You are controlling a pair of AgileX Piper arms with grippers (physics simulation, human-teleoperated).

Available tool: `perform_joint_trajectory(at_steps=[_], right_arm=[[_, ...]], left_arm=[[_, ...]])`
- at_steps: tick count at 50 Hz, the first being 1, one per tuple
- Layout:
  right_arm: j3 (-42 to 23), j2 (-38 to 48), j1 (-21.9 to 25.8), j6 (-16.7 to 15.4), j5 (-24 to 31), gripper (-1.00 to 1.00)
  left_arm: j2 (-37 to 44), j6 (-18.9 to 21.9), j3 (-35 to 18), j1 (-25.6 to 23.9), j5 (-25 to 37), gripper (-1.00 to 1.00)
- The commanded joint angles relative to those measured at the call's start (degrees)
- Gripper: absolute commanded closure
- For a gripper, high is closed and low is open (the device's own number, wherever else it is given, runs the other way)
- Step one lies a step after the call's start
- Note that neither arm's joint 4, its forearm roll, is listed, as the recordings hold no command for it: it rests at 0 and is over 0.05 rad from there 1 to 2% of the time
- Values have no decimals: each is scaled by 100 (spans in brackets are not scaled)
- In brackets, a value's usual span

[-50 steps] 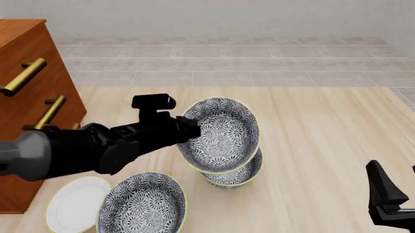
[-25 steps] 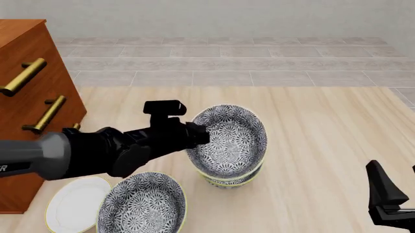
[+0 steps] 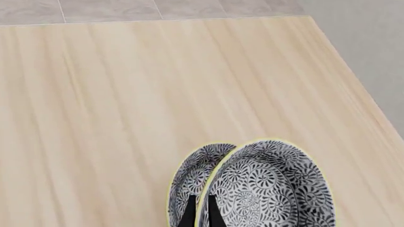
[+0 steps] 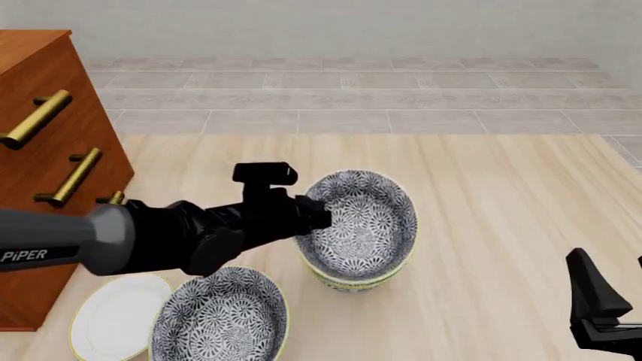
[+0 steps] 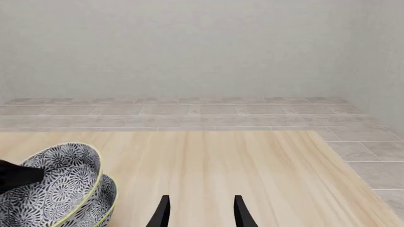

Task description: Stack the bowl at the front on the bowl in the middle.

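Observation:
The bowl at the front, grey-and-white floral with a pale yellow-green rim, hangs tilted in my left gripper, which is shut on its left rim. Its low edge dips into the bowl in the middle, which stands on the table right beneath it. In the left wrist view the fingers clamp the held bowl's rim, with the middle bowl behind. The right wrist view shows both bowls: held, lower. My right gripper is open, far off at the front right.
A third alike bowl sits at the front left beside a flat white plate. A wooden drawer cabinet with brass handles stands at the left. The tabletop stretches to the right and back.
My left gripper has carried the bowl right and down, and the bowl has tipped flatter onto the middle bowl. The right arm has not moved.

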Motion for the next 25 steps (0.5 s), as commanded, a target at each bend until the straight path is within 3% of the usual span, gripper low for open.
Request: perform_joint_trajectory(at_steps=[1, 25], right_arm=[[0, 1, 0, 0, -1, -100], [0, -2, -1, 0, 1, -100]], left_arm=[[99, 9, -64, -23, -43, 100], [263, 4, -20, 18, -160, 100]])
